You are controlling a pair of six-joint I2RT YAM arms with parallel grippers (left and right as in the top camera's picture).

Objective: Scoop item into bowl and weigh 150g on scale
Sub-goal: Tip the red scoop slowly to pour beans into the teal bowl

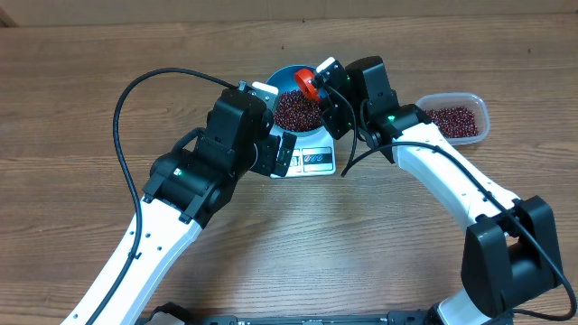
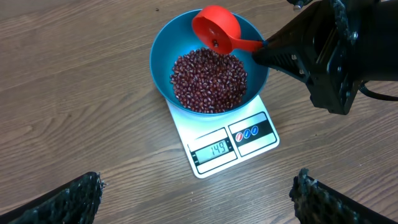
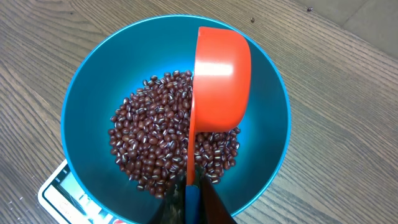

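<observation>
The blue bowl stands on the white scale, whose display reads 149. A heap of dark red beans fills the bowl's bottom. My right gripper is shut on the handle of a red scoop. The scoop is tipped on its side over the beans, inside the bowl's far rim. My left gripper is open with nothing between its fingers. It hovers over the table at the scale's left side. In the overhead view both arms meet at the bowl.
A clear plastic tub holding more beans sits to the right of the bowl, behind the right arm. Black cables loop over the wooden table beside each arm.
</observation>
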